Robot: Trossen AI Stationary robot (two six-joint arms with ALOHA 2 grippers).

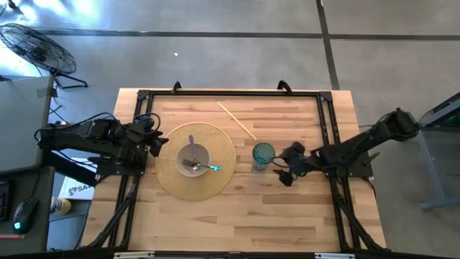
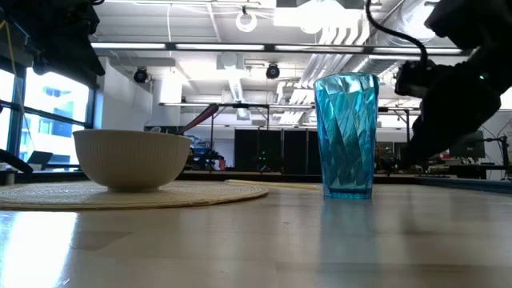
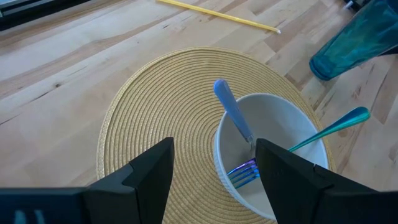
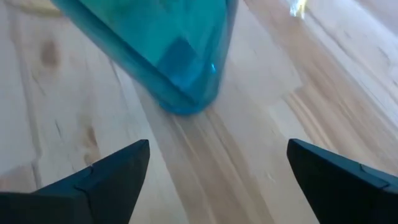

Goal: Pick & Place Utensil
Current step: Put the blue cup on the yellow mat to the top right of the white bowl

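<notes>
Left gripper (image 3: 214, 171) hovers part open over mat's left edge | fork (image 3: 292, 146) unpicked | right gripper (image 4: 217, 168) open beside cup (image 4: 161, 50) | next: likely right gripper closing on the cup

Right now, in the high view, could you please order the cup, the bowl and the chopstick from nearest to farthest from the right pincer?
1. Cup, right beside the open right pincer.
2. Chopstick, toward the table's far edge.
3. Bowl, on the round mat, nearer the left arm.
</notes>
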